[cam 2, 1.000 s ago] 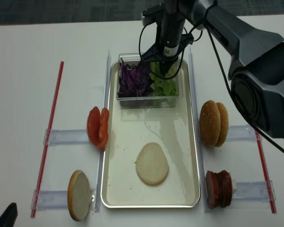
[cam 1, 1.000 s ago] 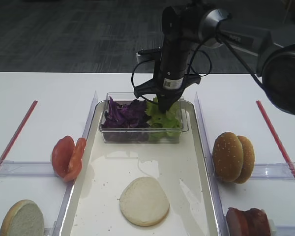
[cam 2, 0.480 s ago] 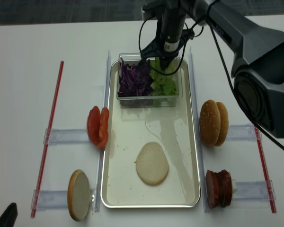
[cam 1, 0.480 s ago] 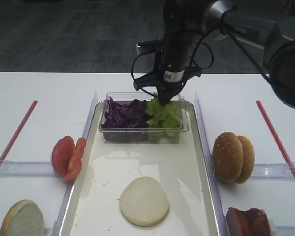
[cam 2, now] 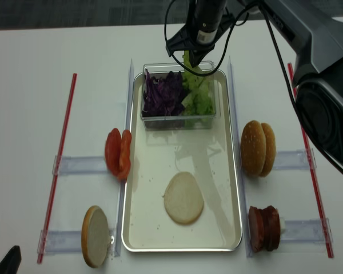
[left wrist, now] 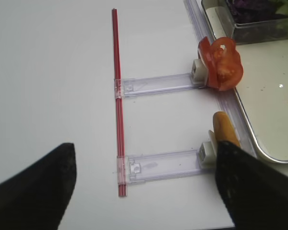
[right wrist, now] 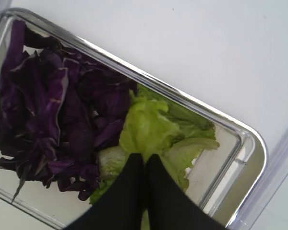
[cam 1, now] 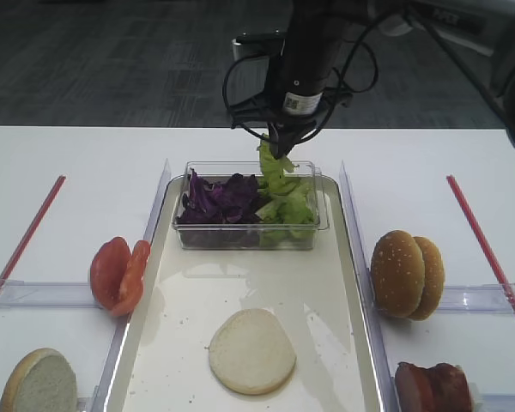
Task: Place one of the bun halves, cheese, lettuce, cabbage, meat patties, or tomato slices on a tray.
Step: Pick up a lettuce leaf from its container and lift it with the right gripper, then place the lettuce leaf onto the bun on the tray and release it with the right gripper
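Observation:
My right gripper (cam 1: 280, 151) (cam 2: 193, 56) (right wrist: 145, 159) hangs above the clear tub (cam 1: 245, 238), shut on a crinkly light-green lettuce leaf (cam 1: 273, 172) (right wrist: 147, 125) that dangles from its tips. More lettuce (cam 2: 199, 101) and the purple cabbage (cam 1: 216, 199) (right wrist: 53, 110) lie in the tub, which stands at the far end of the cream tray (cam 1: 232, 279) (cam 2: 177, 157). A pale bun half (cam 1: 251, 350) (cam 2: 183, 197) lies on the tray. My left gripper (left wrist: 141, 191) is open over bare table, left of the tray.
Tomato slices (cam 1: 118, 275) (left wrist: 221, 64) and a pale bun half (cam 1: 39, 382) (left wrist: 224, 129) stand in holders on the left. Sesame buns (cam 1: 406, 273) and meat patties (cam 1: 433, 388) stand on the right. Red strips (cam 1: 26, 232) (cam 1: 489, 249) line both sides.
My right gripper has risen out of the tub, lifting a lettuce leaf whose lower end still touches the pile. Everything else has stayed put.

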{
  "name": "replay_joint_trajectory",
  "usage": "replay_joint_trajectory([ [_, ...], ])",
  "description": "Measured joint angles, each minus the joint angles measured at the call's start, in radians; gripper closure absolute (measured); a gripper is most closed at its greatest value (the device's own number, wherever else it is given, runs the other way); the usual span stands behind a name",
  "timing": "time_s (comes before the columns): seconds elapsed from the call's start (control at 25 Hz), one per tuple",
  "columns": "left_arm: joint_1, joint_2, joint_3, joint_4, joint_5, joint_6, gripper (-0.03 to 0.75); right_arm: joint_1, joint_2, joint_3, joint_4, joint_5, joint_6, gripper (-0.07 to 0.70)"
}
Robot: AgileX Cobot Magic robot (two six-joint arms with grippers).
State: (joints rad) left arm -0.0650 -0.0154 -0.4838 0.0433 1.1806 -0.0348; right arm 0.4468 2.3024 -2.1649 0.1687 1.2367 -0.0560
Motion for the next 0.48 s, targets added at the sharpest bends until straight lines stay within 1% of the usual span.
replay_joint_trajectory([
  [0.24,0.000,0.000,0.000,0.000,0.000,0.000,0.170,0.002,-0.022,0.002,0.017,0.000,0.009,0.584],
  [0.32,0.000,0.000,0.000,0.000,0.000,0.000,0.170,0.002,-0.029,0.030,0.019,0.000,0.009,0.584],
  [0.48,0.000,0.000,0.000,0.000,0.000,0.000,0.170,0.002,-0.076,0.135,0.022,0.000,0.000,0.584],
])
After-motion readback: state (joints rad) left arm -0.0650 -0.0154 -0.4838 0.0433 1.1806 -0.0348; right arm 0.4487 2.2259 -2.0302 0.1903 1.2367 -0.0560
